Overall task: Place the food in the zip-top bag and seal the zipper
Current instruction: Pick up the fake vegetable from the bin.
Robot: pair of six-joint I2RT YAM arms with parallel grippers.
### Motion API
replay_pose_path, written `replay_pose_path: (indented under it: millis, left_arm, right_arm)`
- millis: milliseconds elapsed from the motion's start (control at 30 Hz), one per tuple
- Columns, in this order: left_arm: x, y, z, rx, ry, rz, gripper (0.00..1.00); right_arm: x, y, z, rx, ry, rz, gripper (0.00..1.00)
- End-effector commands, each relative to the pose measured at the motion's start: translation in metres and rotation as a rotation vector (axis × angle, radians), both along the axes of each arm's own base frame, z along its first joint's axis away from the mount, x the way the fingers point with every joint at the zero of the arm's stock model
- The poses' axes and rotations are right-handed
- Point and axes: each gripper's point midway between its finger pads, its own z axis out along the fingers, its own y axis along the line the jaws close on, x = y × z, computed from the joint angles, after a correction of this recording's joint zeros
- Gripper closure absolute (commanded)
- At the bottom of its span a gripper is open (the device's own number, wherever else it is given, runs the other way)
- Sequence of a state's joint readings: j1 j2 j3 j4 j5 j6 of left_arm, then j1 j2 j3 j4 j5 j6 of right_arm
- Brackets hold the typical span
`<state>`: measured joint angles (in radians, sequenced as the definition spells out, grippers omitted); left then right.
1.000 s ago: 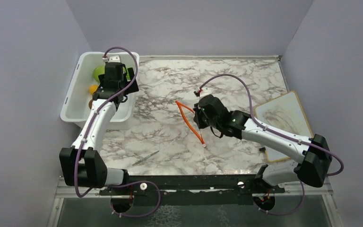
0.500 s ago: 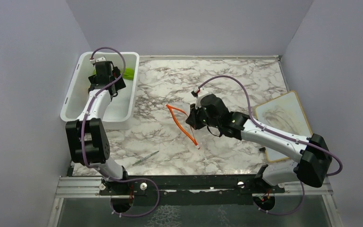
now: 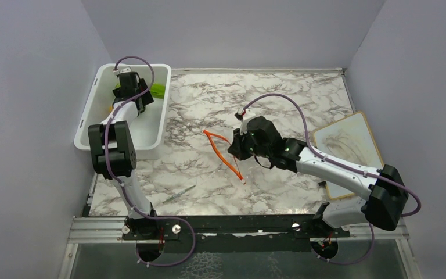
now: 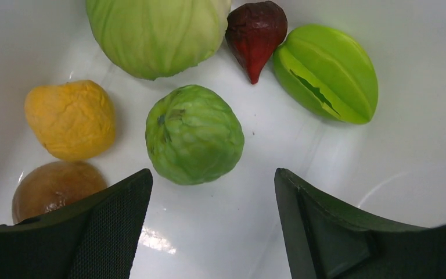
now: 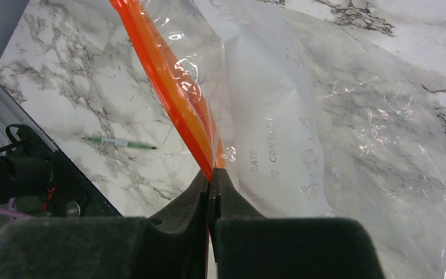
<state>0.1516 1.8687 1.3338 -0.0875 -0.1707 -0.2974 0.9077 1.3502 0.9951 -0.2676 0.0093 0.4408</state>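
Note:
The food lies in the white tub (image 4: 418, 70): a pale green cabbage ball (image 4: 157, 32), a round green fruit (image 4: 194, 133), a green star fruit (image 4: 328, 72), a dark red piece (image 4: 255, 32), an orange piece (image 4: 69, 119) and a brown piece (image 4: 52, 186). My left gripper (image 4: 212, 186) is open, just above the round green fruit; it shows in the top view (image 3: 129, 88) too. My right gripper (image 5: 211, 174) is shut on the orange-red zipper (image 5: 174, 87) of the clear zip-top bag (image 5: 337, 104), holding its mouth up off the table (image 3: 235, 152).
The white tub (image 3: 151, 136) stands at the table's far left. A green pen (image 3: 179, 194) lies near the front edge. A wooden-rimmed board (image 3: 345, 148) lies at the right, behind the right arm. Grey walls close in three sides.
My left arm has reached deeper into the tub, toward its far end. My right gripper has carried the bag's zipper slightly left, then held still.

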Motion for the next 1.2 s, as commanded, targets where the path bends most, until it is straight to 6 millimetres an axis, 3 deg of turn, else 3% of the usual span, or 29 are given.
replay_pose_path:
  millis: [0,267,533,767,967,1167]
  left_arm:
    - [0.020,0.011,0.006,0.011,-0.031,-0.014,0.21]
    - [0.034,0.015,-0.013,0.010,-0.002,-0.022,0.19]
    - [0.037,0.020,-0.034,0.015,0.054,-0.005,0.26]
    - [0.029,0.025,-0.033,0.043,0.080,0.014,0.44]
    - [0.020,0.022,-0.025,0.029,0.080,0.017,0.50]
    - [-0.005,0.009,-0.018,-0.036,0.071,0.029,0.55]
  right_arm:
    - [-0.001,0.001,0.013,0.044,-0.025,0.012,0.99]
    - [0.001,0.001,0.012,0.031,-0.040,0.022,0.99]
    - [0.000,0.003,0.012,0.038,-0.047,0.035,0.99]
    - [0.000,0.002,0.015,0.046,-0.064,0.036,0.99]
    - [-0.003,-0.001,0.015,0.057,-0.058,0.036,0.99]
    - [-0.005,-0.007,0.019,0.086,-0.054,-0.002,0.99]
